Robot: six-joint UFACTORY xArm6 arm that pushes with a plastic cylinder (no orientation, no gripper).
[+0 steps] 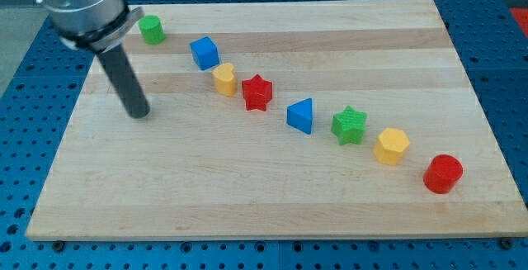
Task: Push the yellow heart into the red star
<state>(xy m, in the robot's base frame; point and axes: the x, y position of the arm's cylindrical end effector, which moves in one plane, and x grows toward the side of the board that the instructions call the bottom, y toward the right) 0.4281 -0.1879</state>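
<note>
Little is left by our reckoning: the yellow heart (224, 79) sits just beside the red star (256, 92) mid-bench (247, 196), perhaps touching, while we carry no pincer, only my tip (139, 112), holding nothing, well apart toward the view's left.

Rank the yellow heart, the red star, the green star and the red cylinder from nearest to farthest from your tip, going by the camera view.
Measured from my tip, at the view's left:
1. yellow heart, up and to the right of the tip.
2. red star, just right of the heart.
3. green star, right of centre.
4. red cylinder, far right, lowest.
</note>
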